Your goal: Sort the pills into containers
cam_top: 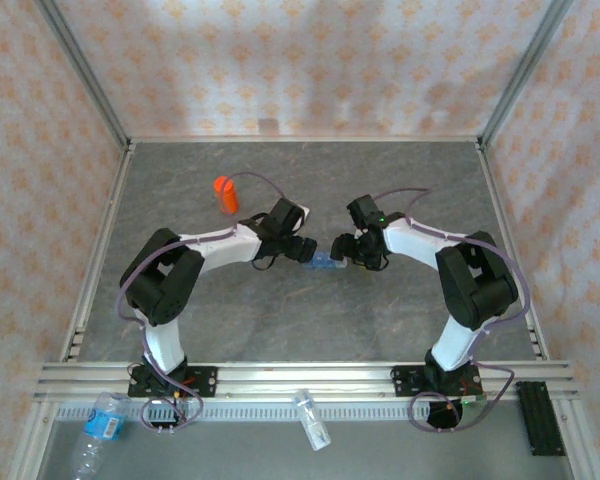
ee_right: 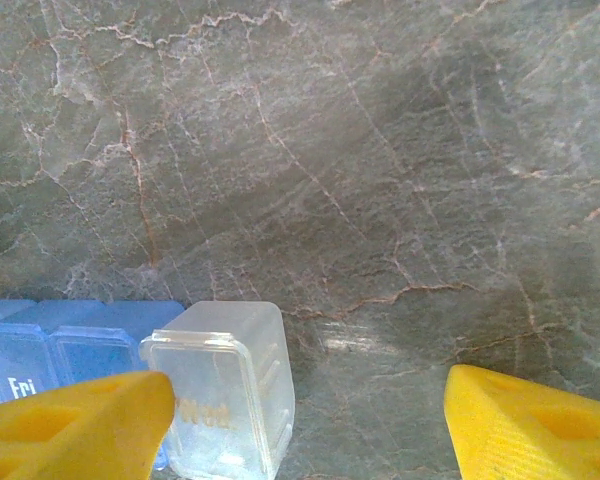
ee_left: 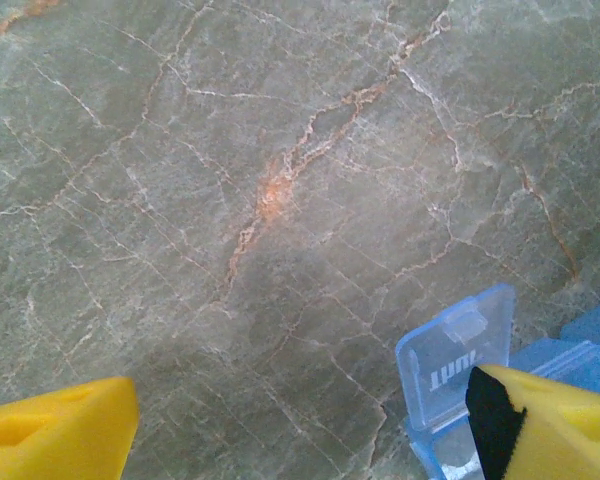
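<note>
top external view: you see the pill organizer [cam_top: 323, 264], a small translucent blue plastic strip, at the centre of the frame between the two wrists. it lies on the table [cam_top: 310, 330], a matt grey slab veined like marble. an orange cylindrical vial [cam_top: 225, 193] lies in the upper left of the table, well apart from the strip.

left wrist view: the left gripper [ee_left: 300, 425] is released, its wedge-shaped yellow fingers [ee_left: 55, 430] spread to the lower corners of the frame with bare stone between them. rust-coloured and white veins cross that stone. in the lower right, a square blue lid [ee_left: 455, 355] with rounded corners stands open, just beside the right-hand finger. its white letters are upside down and seem to read "thur".

right wrist view: the right gripper [ee_right: 305, 425] is also unclenched and grasps nothing. a frosted clear compartment [ee_right: 225, 385], boxy with rounded corners, sits in the lower left, against the left-hand finger and well apart from the other. its pale gold lettering is too blurred to read. you cannot tell whether it is joined to the blue compartments [ee_right: 90, 345] beside it, one of which is marked "fri" in white.
</note>
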